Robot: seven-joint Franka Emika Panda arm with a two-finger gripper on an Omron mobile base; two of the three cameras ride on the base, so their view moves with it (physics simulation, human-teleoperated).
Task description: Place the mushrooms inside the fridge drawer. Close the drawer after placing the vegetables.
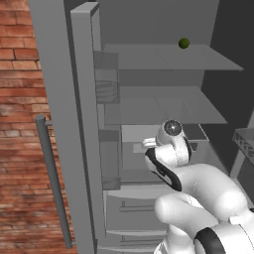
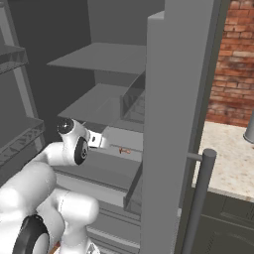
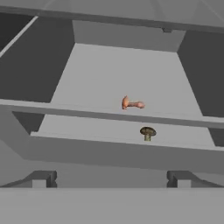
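Item: mushrooms. Two pieces are seen in the hand view. The reddish-brown mushroom [image 3: 132, 104] lies on its side on the pale floor of the fridge drawer [image 3: 127, 74], roughly mid-floor; it shows again as a small reddish speck in the right base view [image 2: 124, 150]. The olive-brown mushroom [image 3: 148, 133] stands upright, nearer the camera, beyond the drawer's front lip and below a thin grey bar that crosses the view; whether it rests on the same floor cannot be told for certain, though it is judged so.

Item: fridge drawer. It is pulled out and open, below the flat shelves [image 1: 168, 57].

Item: gripper [image 3: 111, 178]. The jaws are held wide apart and empty, the fingertips [image 3: 43, 178] shown low in the hand view, short of the drawer front and touching nothing.

Item: small green ball [image 1: 184, 43]. It rests on the upper shelf, well apart from the work.

Step in hand, as judged: placement appears done; closing is what remains. For a clean close, the drawer's flat front should be met squarely near its middle and pushed straight inward along its runners. An off-centre or angled push is to be avoided, since the drawer could skew or jam. The fridge door [image 1: 62, 124] is left as it stands.
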